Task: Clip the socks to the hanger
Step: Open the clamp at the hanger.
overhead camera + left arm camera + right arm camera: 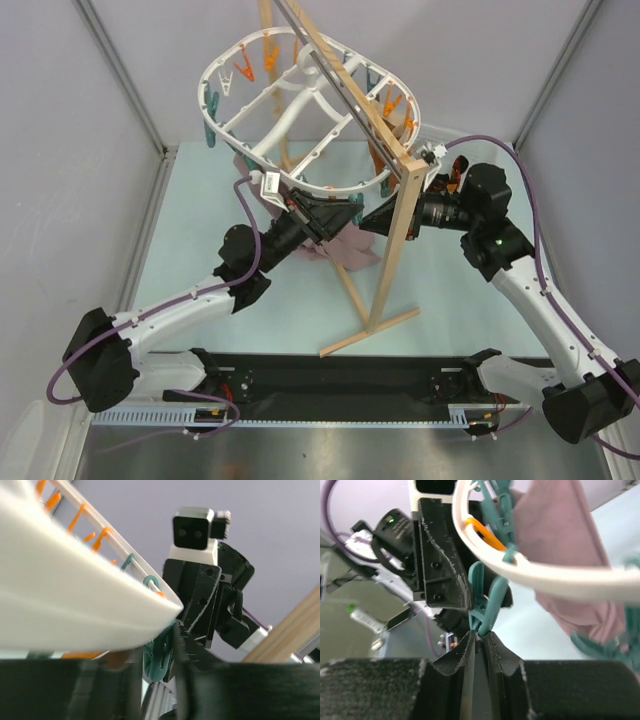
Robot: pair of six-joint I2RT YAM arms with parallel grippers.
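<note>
Pinching a teal clip (490, 605) at the near rim of the hanger (283, 120), my right gripper (480, 635) is closed on it. My left gripper (156, 652) faces it, hold unclear. The hanger hangs over the desk's (200, 260) far middle, and the wooden stand (395, 250) crowds my right side.

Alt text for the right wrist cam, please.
The right pincer grips the lower end of a teal clip hanging from the rim of the white hanger. The left pincer sits close beside the clip, and a mauve-pink cloth hangs behind.
</note>
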